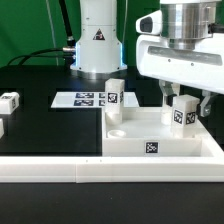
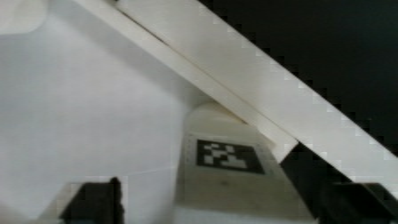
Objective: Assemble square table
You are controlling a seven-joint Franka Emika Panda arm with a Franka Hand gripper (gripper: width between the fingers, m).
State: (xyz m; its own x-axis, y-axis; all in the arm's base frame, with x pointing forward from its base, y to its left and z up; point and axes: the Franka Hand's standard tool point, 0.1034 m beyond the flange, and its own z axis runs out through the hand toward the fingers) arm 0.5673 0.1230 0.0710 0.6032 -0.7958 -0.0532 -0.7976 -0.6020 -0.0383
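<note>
The square table top [image 1: 135,138] is a white slab with a raised rim and a tag on its front edge. It lies flat at the exterior view's right. One white tagged leg [image 1: 114,93] stands upright at its far left corner. My gripper [image 1: 186,108] hangs over the slab's near right corner, open. A second tagged leg [image 1: 183,113] stands upright between its fingers [image 1: 166,95]. In the wrist view this leg [image 2: 226,150] sits between the dark fingertips [image 2: 98,200], with a gap on one side; my gripper [image 2: 222,205] straddles it. The slab's rim [image 2: 196,60] runs diagonally.
Two more white legs [image 1: 9,100] [image 1: 2,128] lie on the black table at the exterior view's left. The marker board [image 1: 82,98] lies behind the slab. A long white rail [image 1: 100,170] runs along the front. The robot base [image 1: 97,40] stands at the back.
</note>
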